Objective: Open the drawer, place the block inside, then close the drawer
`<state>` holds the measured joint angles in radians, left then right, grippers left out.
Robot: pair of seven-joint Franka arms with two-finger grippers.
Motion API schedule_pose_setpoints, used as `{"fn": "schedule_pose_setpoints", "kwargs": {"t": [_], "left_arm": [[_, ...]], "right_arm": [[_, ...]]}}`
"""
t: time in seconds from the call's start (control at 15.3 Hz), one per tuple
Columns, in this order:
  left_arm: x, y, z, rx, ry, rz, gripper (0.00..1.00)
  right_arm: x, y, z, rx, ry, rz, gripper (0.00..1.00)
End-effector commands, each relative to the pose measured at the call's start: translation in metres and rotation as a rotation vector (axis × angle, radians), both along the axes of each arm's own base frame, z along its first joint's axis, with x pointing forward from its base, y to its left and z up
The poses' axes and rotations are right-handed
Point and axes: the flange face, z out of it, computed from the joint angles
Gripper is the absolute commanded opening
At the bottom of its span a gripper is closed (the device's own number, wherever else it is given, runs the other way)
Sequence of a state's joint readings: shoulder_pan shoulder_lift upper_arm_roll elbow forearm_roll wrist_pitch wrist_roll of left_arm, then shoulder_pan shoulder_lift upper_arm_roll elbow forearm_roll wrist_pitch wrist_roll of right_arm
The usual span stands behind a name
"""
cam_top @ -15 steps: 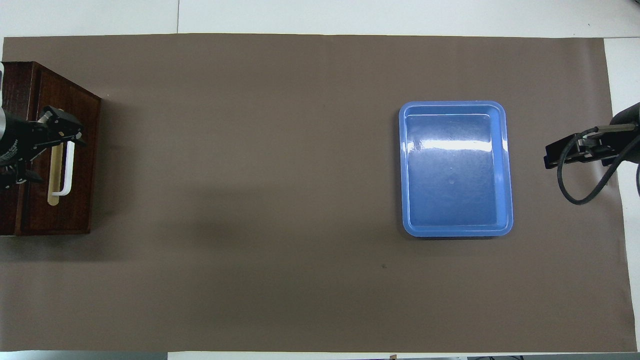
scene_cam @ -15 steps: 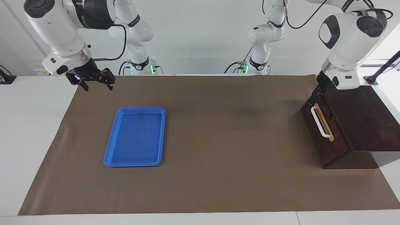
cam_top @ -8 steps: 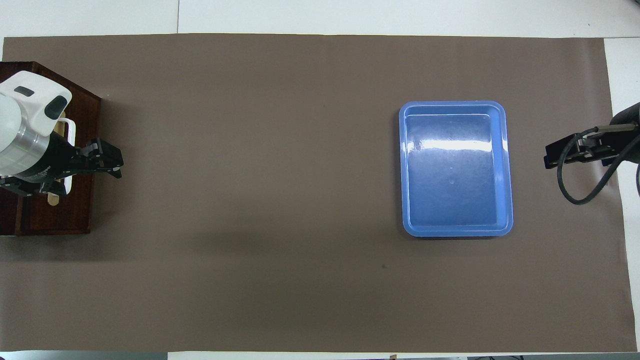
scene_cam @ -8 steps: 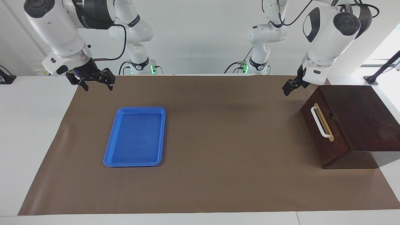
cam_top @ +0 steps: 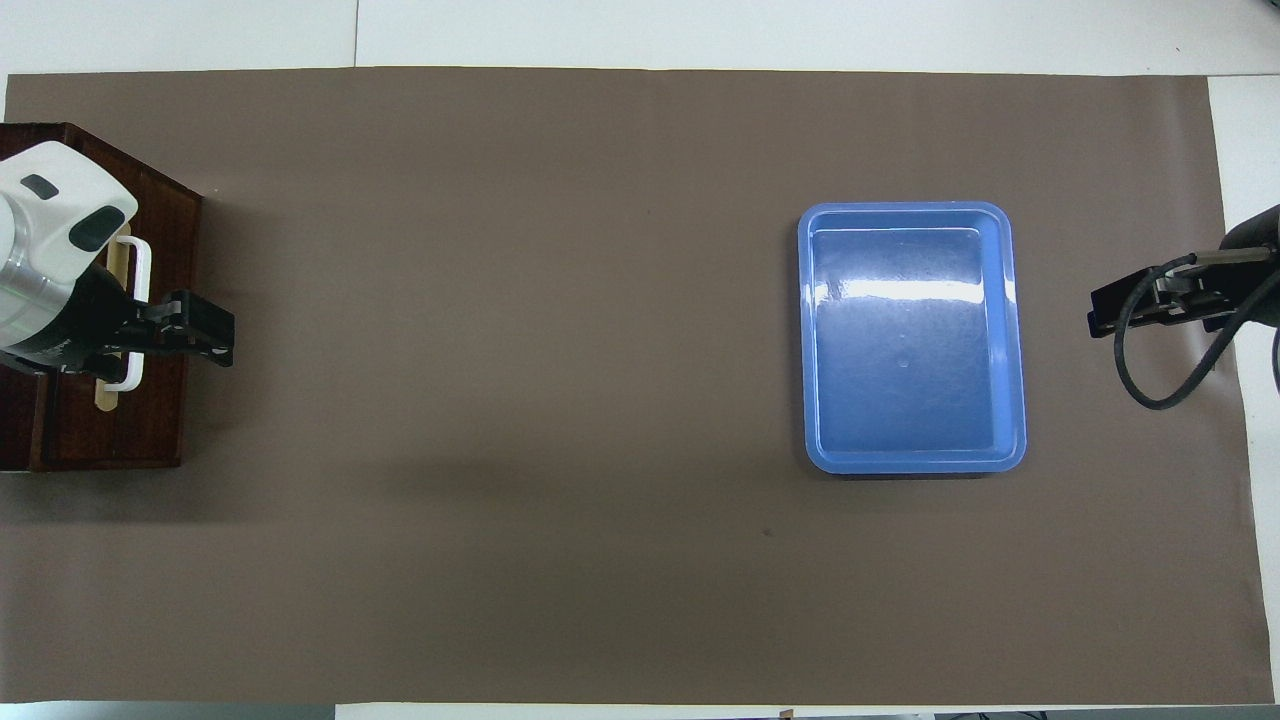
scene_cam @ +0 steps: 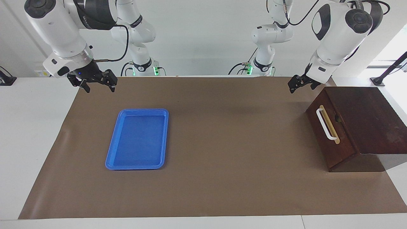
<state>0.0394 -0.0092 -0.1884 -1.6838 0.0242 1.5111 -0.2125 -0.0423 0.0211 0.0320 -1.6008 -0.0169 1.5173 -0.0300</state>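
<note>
The dark brown drawer (scene_cam: 332,143) sits shut in its boxy cabinet (scene_cam: 369,117) at the left arm's end of the table, its white bar handle (scene_cam: 326,124) on the tan strip. In the overhead view the drawer front (cam_top: 150,420) and handle (cam_top: 143,290) show partly under the left arm. My left gripper (scene_cam: 296,86) hangs in the air over the mat beside the cabinet's corner nearest the robots, touching nothing; it also shows in the overhead view (cam_top: 212,338). My right gripper (scene_cam: 100,89) is open and empty and waits over the mat's edge at the right arm's end, also in the overhead view (cam_top: 1150,308). The yellow block is out of view.
An empty blue plastic tray (scene_cam: 135,167) lies on the brown mat (scene_cam: 229,152) toward the right arm's end; it also shows in the overhead view (cam_top: 915,462). The mat covers most of the white table.
My left gripper has lifted off the drawer front near the handle's end and swung out over the mat beside the cabinet. The drawer stays shut. The right arm has not moved.
</note>
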Motion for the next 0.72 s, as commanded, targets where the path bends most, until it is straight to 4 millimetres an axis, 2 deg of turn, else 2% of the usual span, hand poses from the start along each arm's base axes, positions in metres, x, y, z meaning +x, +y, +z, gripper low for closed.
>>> {"fn": "schedule_pose_setpoints", "kwargs": {"t": [0.0,0.07,0.26,0.65], "left_arm": [[0.001,-0.007,0.003,-0.017,-0.001,-0.024,1.00],[-0.001,-0.016,0.003,-0.017,-0.001,-0.040,1.00],[-0.003,-0.022,0.006,-0.016,0.007,-0.052,1.00],[-0.002,-0.014,0.007,-0.021,-0.014,-0.068,1.00]], "right_arm": [[-0.005,-0.001,0.005,-0.015,-0.004,0.024,1.00],[-0.005,-0.001,0.005,-0.015,-0.003,0.024,1.00],[-0.005,-0.001,0.005,-0.015,-0.004,0.024,1.00],[-0.005,-0.001,0.005,-0.016,-0.003,0.025,1.00]]}}
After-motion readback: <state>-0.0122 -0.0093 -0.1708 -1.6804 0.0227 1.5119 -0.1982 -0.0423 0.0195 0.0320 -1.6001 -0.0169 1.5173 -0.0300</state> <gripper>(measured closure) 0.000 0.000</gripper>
